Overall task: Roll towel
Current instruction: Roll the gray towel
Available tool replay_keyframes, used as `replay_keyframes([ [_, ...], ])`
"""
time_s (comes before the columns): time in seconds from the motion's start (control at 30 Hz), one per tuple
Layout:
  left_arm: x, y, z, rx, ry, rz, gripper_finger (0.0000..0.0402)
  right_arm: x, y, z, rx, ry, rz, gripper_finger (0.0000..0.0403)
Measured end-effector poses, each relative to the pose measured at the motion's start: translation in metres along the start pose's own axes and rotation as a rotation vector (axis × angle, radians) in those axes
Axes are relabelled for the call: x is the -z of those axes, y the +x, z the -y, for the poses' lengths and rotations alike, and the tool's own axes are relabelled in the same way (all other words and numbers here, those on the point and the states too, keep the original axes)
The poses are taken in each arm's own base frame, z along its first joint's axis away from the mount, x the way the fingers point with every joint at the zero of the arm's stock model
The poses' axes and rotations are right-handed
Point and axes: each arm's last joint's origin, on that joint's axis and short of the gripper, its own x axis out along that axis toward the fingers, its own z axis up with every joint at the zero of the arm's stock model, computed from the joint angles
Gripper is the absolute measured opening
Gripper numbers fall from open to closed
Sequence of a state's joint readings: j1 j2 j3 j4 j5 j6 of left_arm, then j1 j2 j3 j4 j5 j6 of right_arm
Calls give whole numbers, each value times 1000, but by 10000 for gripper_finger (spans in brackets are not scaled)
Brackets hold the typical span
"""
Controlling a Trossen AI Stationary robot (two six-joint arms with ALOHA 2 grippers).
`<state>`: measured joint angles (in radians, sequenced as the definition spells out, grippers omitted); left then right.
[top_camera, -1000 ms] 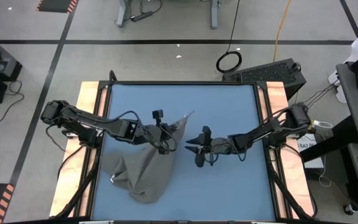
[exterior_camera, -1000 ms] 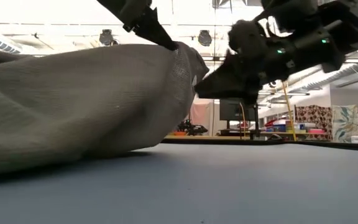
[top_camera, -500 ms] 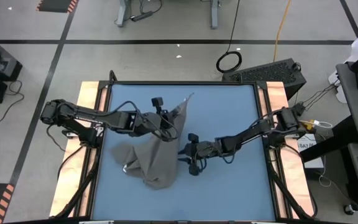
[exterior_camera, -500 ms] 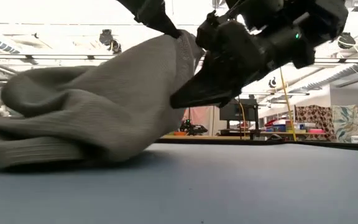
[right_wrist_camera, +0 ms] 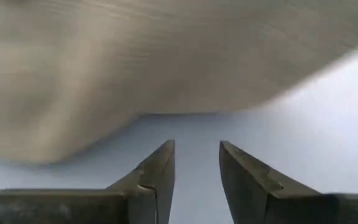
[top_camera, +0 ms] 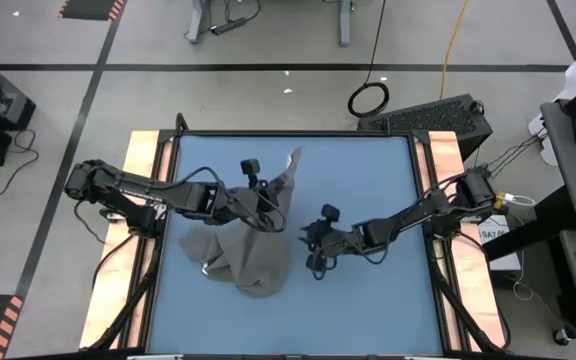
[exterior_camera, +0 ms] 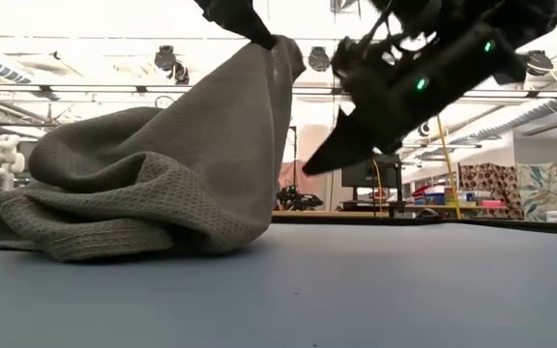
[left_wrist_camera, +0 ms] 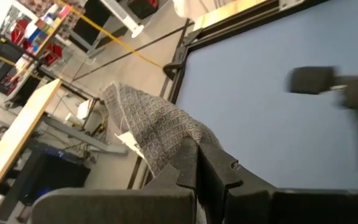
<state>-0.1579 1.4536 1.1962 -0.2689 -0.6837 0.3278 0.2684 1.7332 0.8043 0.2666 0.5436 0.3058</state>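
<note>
The grey-brown towel (top_camera: 251,250) lies bunched on the blue table (top_camera: 368,170), left of its middle. One end of it is lifted, and its lower folds (exterior_camera: 114,217) rest on the tabletop. My left gripper (top_camera: 271,207) is shut on the raised part. A free corner (left_wrist_camera: 138,115) with a small white tag (left_wrist_camera: 127,140) sticks out past its fingers. My right gripper (top_camera: 313,252) hovers open just right of the towel, above the table. Its fingers (right_wrist_camera: 160,168) point at the cloth (right_wrist_camera: 166,56) with nothing between them. My left gripper pinches the towel near one corner (left_wrist_camera: 178,140) between its two shut fingers. It comes from the table's left, slanting down. How many layers it has I cannot tell. The cloth hangs down from the fingers (exterior_camera: 271,46) in a sloping sheet, its lower part heaped on the table.
The blue tabletop right of the towel and toward the far edge (top_camera: 358,160) is bare. Wooden side rails (top_camera: 143,180) flank the table. Beyond the far edge, a black box and cables lie on the floor.
My left gripper has gone up, still shut on the towel. The raised end has climbed, and the spread lower part has been drawn in from the near left into a tighter heap. My right gripper has tipped, moved in close to the cloth and drawn back toward the right.
</note>
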Motion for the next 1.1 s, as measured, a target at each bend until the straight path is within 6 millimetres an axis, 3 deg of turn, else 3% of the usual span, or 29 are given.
replay_keyframes([
  [0.2, -18, -20, 12, 48, -11, 85, 6, -5, 8, 25, 449, 24, 122, 116],
  [0.3, -28, -36, 22, 88, -4, 137, 5, -15, 13, 35, 469, 46, 163, 116],
  [0.5, -47, -58, 32, 120, 19, 260, 5, -27, 38, 47, 100, 124, 236, 116],
  [0.7, -46, -56, 29, 71, 54, 247, 5, -22, 50, 32, -340, 54, 279, 116],
  [0.97, -39, -36, 5, -131, 66, 125, 5, -14, 38, 3, -706, 6, 219, 116],
  [1.1, -33, -21, -11, -177, 45, 75, 5, -16, 26, -9, -768, 15, 204, 116],
])
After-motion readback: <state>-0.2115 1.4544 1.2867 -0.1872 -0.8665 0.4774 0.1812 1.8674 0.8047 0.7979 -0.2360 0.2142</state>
